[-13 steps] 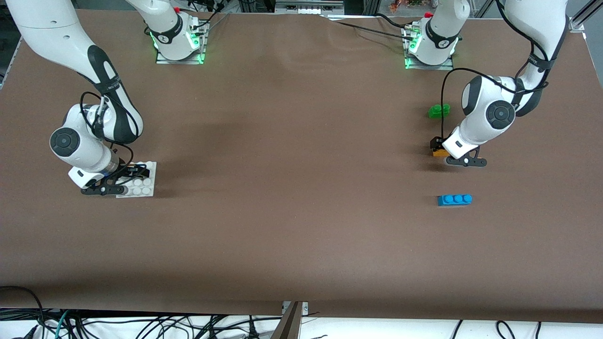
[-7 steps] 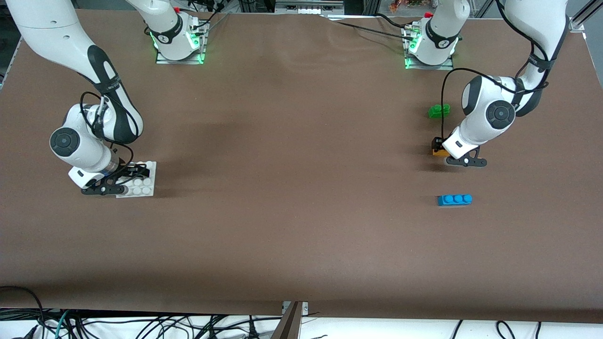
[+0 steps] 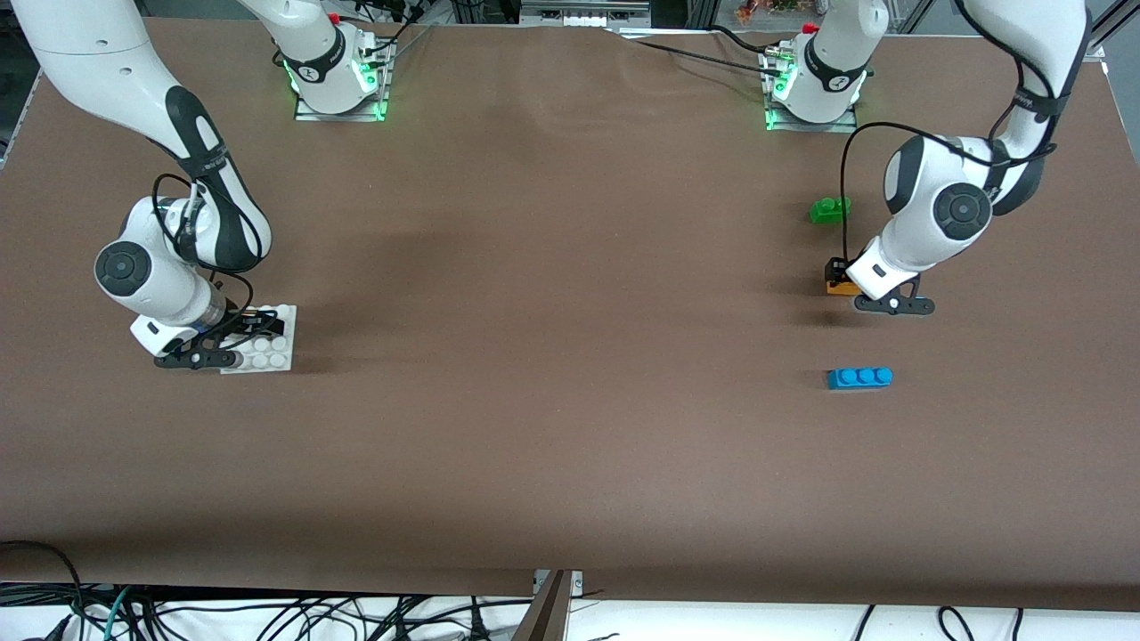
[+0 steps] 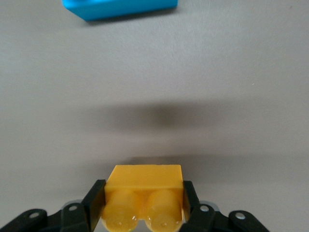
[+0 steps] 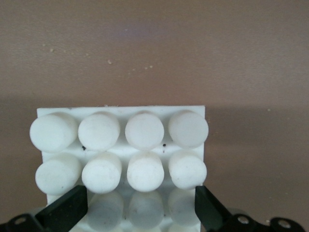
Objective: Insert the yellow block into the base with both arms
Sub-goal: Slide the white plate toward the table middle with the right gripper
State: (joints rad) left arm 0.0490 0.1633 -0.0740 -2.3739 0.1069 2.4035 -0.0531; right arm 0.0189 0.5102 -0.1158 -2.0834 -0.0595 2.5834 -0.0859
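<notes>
My left gripper (image 3: 846, 283) is shut on the yellow block (image 3: 837, 288), a small two-stud brick, and holds it low over the table at the left arm's end. In the left wrist view the block (image 4: 145, 181) sits between the two black fingers of the gripper (image 4: 144, 203). The white 4x4-stud base (image 3: 272, 347) lies on the table at the right arm's end. My right gripper (image 3: 233, 336) is down on it. In the right wrist view its fingers (image 5: 72, 208) are open over the base (image 5: 123, 109), with the gripper (image 5: 141, 203) astride the plate.
A green two-stud brick (image 3: 830, 209) lies farther from the front camera than the yellow block. A blue three-stud brick (image 3: 859, 377) lies nearer to the front camera and shows in the left wrist view (image 4: 120, 7). Brown tabletop stretches between the two arms.
The left arm's wrist and elbow have risen and shifted slightly toward the table's end, carrying the yellow block a little with them. The right arm has not moved.
</notes>
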